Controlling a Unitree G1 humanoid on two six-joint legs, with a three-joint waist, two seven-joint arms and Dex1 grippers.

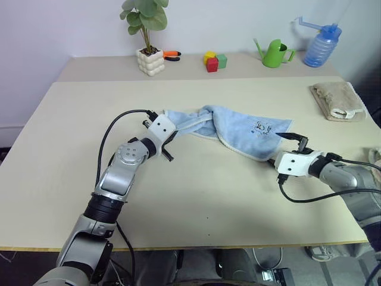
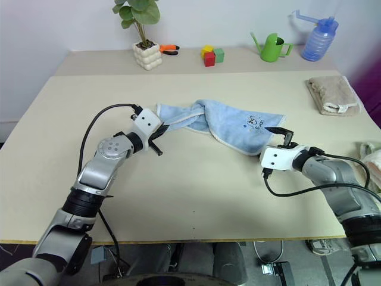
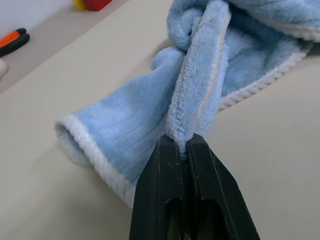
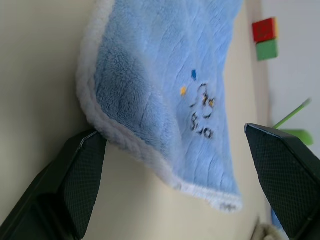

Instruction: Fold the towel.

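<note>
On the desk (image 1: 196,196), the light blue towel (image 1: 238,128) is lying bunched lengthwise left to right, its left end being pinched by the clenched left hand (image 1: 168,138), while the released right hand (image 1: 292,146) is gaping just beside its right corner.

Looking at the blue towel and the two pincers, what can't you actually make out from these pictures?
- How much cloth the left pincer holds: in the left wrist view its shut fingers hide the pinched fold of the towel.
- The small dark print: too small in the eye views and blurred in the right wrist view to say what it shows.
- The towel's underside: the towel itself covers it on the table.
</note>
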